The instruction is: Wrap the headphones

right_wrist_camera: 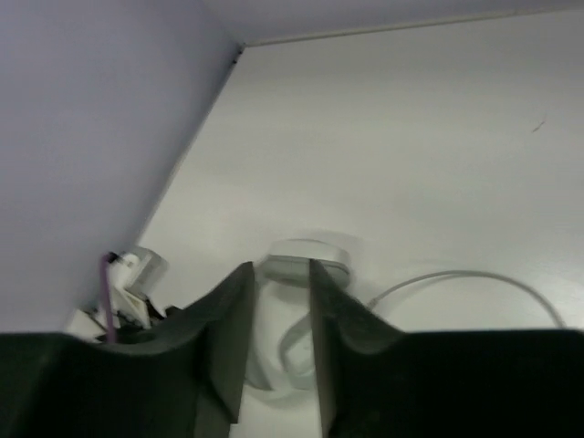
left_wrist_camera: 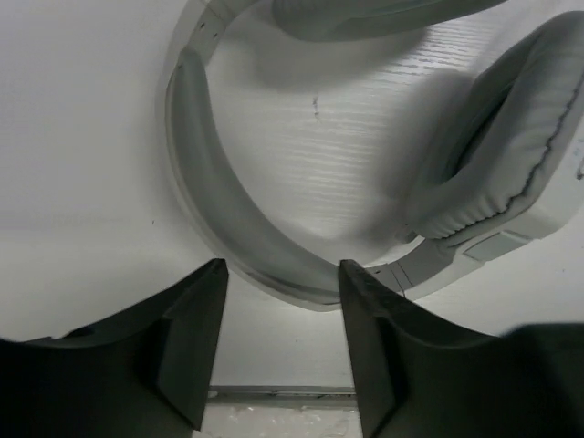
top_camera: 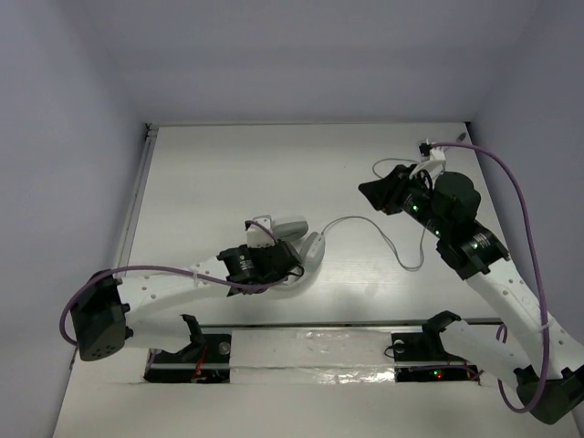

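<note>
White headphones (left_wrist_camera: pixel 212 187), headband straddled by left end effector (left_wrist_camera: pixel 283 269)

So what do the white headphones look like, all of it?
The headphones are white and light grey, plastic-looking, with a padded curved headband and soft oval ear cups. They lie on the white table. The left claw straddles the headband's bend. Their thin cord snakes towards the right arm.

Matt grey cushioning and smooth plastic on the headphones (left_wrist_camera: pixel 228 219); faintly wood-grained white table (left_wrist_camera: pixel 91 119)
</note>
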`<state>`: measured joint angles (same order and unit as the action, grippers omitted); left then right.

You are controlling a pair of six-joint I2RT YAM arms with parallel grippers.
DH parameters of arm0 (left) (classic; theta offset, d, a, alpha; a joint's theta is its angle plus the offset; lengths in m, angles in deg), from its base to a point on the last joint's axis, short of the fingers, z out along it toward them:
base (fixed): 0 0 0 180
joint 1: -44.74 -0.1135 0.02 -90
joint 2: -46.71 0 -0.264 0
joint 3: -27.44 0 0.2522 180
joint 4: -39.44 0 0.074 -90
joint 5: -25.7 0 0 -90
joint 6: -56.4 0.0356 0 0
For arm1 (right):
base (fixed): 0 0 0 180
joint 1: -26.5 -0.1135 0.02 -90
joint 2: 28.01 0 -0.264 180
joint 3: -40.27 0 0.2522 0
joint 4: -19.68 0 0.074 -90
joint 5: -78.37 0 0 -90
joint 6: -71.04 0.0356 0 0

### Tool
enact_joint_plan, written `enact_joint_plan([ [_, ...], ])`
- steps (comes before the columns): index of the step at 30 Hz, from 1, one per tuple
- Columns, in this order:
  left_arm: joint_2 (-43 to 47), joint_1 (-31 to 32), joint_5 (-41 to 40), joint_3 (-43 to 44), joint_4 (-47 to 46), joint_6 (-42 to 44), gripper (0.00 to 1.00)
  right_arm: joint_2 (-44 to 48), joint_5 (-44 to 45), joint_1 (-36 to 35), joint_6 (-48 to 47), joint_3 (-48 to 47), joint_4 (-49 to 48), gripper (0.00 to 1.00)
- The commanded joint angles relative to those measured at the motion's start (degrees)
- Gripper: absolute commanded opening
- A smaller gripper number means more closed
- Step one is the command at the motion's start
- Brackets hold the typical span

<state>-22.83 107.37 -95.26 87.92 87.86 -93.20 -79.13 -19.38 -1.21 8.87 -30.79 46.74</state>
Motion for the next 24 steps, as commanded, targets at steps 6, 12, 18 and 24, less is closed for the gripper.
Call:
enact_joint_plan([
  [6, 6.08, 0.91, -4.72, -5.05, 1.66, -20.82, 0.62, 2.16, -2.71, -1.29, -0.85, 1.49, -2.31, 0.61],
  [12, 3.89, 0.91, -2.70, -7.34, 3.05, -31.98, 0.65, 2.68, -3.50, -1.82, -0.94, 1.93, -2.23, 0.61],
  [18, 2.48, -5.84, -1.47, -12.08, -4.40, -28.13, 0.68, 2.33, -4.73, -1.83, -0.85, 2.01, -2.49, 0.61],
  [24, 0.29, -13.14, -1.82, -11.57, -12.58, -17.41, 0.63, 1.89, -4.12, -2.35, -0.76, 2.46, -2.67, 0.61],
])
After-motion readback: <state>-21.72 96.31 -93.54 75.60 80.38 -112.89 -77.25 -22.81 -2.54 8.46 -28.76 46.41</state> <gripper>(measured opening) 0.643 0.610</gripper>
